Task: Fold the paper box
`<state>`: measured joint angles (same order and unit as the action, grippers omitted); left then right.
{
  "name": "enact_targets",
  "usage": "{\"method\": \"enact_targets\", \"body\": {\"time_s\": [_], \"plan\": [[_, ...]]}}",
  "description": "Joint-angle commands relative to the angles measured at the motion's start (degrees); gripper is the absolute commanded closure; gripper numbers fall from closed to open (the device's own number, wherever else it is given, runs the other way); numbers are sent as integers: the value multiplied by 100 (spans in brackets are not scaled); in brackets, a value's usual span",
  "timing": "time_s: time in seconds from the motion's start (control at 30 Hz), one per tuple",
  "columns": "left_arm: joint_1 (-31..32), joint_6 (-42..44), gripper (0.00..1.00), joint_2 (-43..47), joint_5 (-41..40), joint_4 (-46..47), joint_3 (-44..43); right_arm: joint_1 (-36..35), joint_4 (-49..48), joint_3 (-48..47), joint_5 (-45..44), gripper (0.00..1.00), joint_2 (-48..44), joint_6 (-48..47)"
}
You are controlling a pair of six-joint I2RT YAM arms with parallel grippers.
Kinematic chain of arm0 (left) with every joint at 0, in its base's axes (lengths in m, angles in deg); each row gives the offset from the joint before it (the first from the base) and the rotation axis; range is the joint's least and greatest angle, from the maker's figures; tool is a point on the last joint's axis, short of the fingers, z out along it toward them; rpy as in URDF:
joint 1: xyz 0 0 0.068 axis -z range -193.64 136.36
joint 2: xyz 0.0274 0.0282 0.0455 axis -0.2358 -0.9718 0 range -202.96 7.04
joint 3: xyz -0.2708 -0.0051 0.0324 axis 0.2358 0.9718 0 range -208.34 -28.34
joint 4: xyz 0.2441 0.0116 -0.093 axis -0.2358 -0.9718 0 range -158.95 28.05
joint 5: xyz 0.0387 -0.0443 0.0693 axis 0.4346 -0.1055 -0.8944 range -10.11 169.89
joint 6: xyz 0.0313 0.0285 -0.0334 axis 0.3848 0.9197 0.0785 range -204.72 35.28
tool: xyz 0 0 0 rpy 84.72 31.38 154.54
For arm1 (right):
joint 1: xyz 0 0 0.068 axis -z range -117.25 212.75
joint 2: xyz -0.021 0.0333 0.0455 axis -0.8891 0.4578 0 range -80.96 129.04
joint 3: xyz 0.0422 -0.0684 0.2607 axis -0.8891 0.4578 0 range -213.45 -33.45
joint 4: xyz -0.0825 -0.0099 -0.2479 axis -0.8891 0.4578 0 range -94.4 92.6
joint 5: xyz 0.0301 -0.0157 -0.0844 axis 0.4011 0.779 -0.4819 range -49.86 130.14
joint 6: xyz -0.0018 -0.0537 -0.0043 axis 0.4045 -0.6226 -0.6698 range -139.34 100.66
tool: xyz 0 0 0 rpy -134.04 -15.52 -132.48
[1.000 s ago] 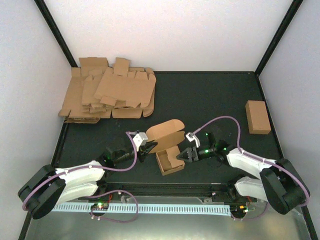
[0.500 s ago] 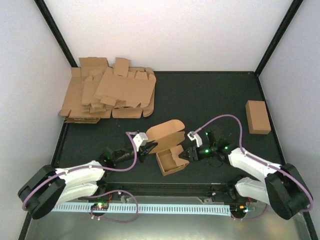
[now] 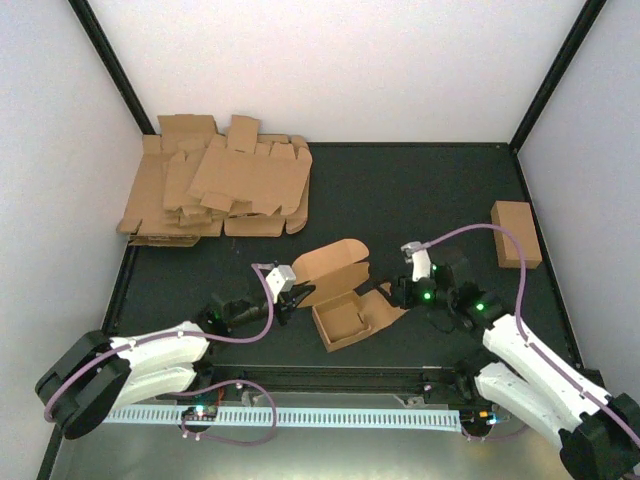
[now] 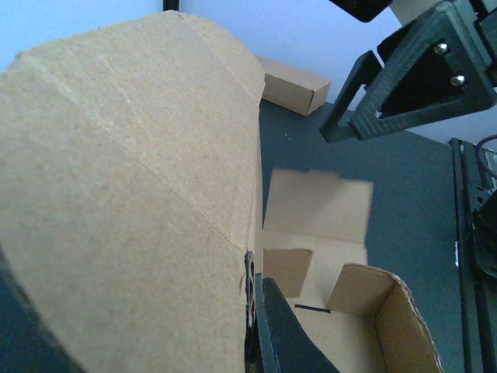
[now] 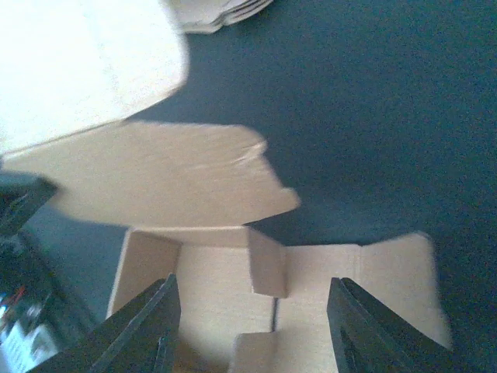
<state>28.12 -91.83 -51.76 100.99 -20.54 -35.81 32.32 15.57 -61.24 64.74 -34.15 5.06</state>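
At the far left of the dark surface (image 3: 420, 190), a heap of flat blanks (image 3: 218, 188) lies spread against the back corner. In front of it the left arm (image 3: 160, 352) stretches low from its base toward the middle, wrist nearly level. The left hand (image 3: 291, 297) is clenched on the edge of the large rounded lid flap of the paper box (image 3: 340, 320). The left wrist view shows that flap pressed against a dark finger (image 4: 273, 330) and rising steeply, filling most of the frame. The paper box sits near the middle of the surface, closer to the near edge, between the two hands. Its shallow rectangular tray faces up. Inside the tray are its bare cardboard floor and short inner tabs standing at the ends. The lid flap tilts up and back from the tray's far side, and a side flap sticks out to the tray's right, its outer part bent up. Just beside that side flap hangs the right hand (image 3: 402, 293), pointing down and leftward at the tray. Its fingers (image 5: 149, 326) are spread apart over the box with nothing caught between them. The right arm (image 3: 530, 365) reaches in from the lower right, elbow bent. A closed brown carton (image 3: 516, 234) rests well apart near the right edge.
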Motion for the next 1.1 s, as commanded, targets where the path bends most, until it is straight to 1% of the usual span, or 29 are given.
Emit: {"method": "enact_targets", "body": {"time_s": [0.0,0.07,0.13,0.2,0.27,0.37,0.47,0.57,0.63,0.73,0.9,1.07], "plan": [[34,43,99,98,112,-120,26,95,453,-48,-1396,44,-238,379],[34,56,99,113,116,-133,31,168,534,-76,-1644,38,-321,531],[36,53,98,141,110,-122,55,318,625,-94,-1908,35,-430,657],[38,46,98,194,107,-74,117,514,707,-92,-2109,37,-417,760],[35,16,98,316,153,113,230,736,748,-103,-2053,43,-256,803],[35,-30,98,561,145,311,347,1047,666,-121,-1614,47,115,746],[26,-66,98,937,4,323,414,1328,602,-113,-1369,48,441,670],[17,-106,98,1509,-131,302,526,1710,478,-89,-1010,48,682,519],[9,-99,98,1965,-220,139,572,1938,372,-58,-814,48,780,476],[0,-25,99,2732,-505,-338,588,2167,158,43,-361,47,951,379],[-8,-37,98,3598,-738,-830,608,2278,-389,190,633,44,1443,210],[-10,-164,98,3983,-518,-963,493,2344,-844,99,1264,40,1953,69]]}}
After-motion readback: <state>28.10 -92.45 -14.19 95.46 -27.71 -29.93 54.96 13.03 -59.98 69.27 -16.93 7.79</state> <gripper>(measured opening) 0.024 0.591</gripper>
